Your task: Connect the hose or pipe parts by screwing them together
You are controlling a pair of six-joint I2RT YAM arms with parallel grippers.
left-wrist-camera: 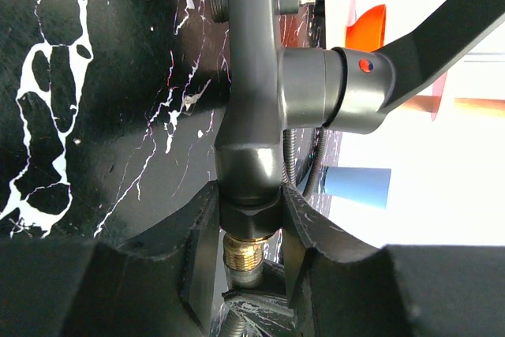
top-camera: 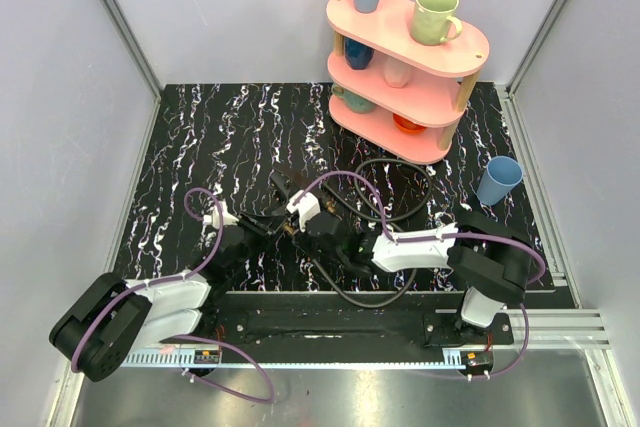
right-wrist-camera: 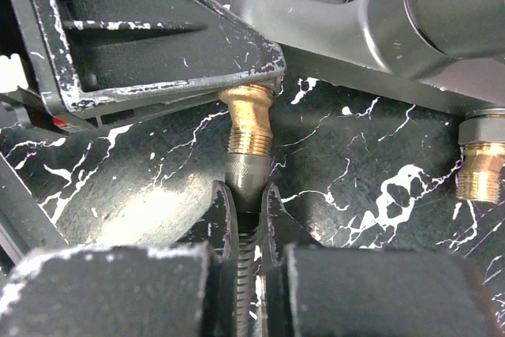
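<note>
Right wrist: hose (right-wrist-camera: 246,147) end points up-frame, axis vertical.

Two arms, black and white. On the left arm (top-camera: 175,299): a big round black joint (top-camera: 100,327) far behind the fingers, then a white part, then black again close to the fingers. Same colours on the right arm (top-camera: 410,247). Thin purple cables (top-camera: 190,202) behind the fingers, with small white plugs (top-camera: 222,217). On the left gripper (left-wrist-camera: 248,211): thick, smooth black fingers (left-wrist-camera: 193,234). On the right gripper (right-wrist-camera: 248,199): black fingers (right-wrist-camera: 223,222) too, with lots of little white scratches on the blocks (right-wrist-camera: 102,290) just behind them.
</note>
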